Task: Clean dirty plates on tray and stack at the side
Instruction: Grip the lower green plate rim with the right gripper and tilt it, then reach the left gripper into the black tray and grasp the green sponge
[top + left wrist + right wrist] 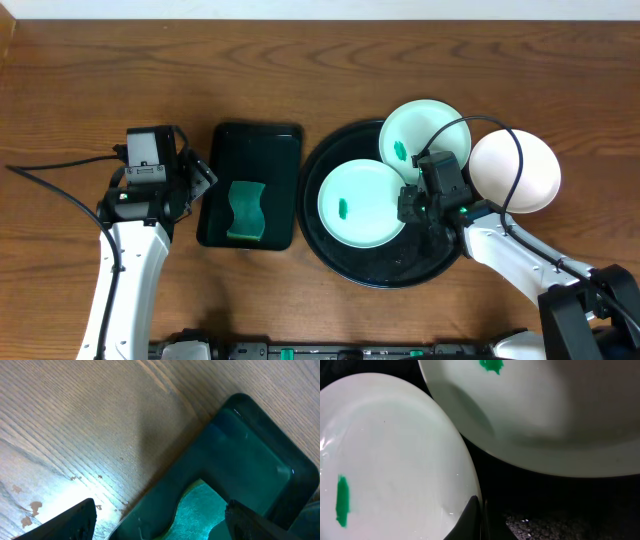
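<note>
The left end effector (160, 509) hangs over the left edge of the small rectangular tray (250, 140), its jaws spread wide and holding nothing. The green sponge (245, 211) lies in that tray's near half, just ahead of the open jaws. The step in hand looks like fetching the sponge. To do it well, the left arm should drop squarely over the sponge's narrow waist and close there, so a flat face is left free for wiping.

On the round black tray (330, 250) sits the nearer mint plate (365, 195), marked by a green smear (343, 208). The farther mint plate (430, 125) leans on the tray's far rim and carries a smear of its own (400, 150).

The right end effector (481, 519) sits at the nearer plate's right rim. Its jaws are drawn to a sliver and seem to pinch the edge, though the contact is partly hidden. That hold should stay firm and low, since a glossy plate will likely skate under sideways wiping.

The white plate (520, 170) lies on the bench (80, 80) just right of the tray, where the stack could begin.
</note>
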Robot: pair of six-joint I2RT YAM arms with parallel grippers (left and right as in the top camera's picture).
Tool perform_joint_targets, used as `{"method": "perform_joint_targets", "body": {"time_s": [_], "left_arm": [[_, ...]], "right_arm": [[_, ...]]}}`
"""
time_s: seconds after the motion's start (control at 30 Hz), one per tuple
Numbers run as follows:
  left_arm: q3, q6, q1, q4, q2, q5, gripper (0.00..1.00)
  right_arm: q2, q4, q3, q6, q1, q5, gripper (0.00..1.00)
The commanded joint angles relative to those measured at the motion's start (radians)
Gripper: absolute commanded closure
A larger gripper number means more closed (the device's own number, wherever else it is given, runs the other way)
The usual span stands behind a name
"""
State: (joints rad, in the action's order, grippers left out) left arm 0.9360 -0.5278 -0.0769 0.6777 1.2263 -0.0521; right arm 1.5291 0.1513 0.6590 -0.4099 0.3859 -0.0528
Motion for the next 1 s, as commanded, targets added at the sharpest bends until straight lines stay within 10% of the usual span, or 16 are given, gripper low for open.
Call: {"method": "perform_joint_targets", "body": {"time_s": [0.0,0.67,0.97], "left_arm": [[0.021,-0.008,-0.003,0.003,-0.003,-0.005,0.17],[0.003,0.122,0.006,0.08,-0.003,0.18,0.19],[-0.001,0.352,0.163,0.072,0.034,0.242,0.44]], "right_arm": [[-0.016,-0.005,-0.005,0.025,0.001,0.044,0.97],[-0.016,0.05,-0.005,0.003,0.001,-0.087,0.87],[-0.005,0.059,-0.005,0.003,0.001,-0.087,0.83]]}}
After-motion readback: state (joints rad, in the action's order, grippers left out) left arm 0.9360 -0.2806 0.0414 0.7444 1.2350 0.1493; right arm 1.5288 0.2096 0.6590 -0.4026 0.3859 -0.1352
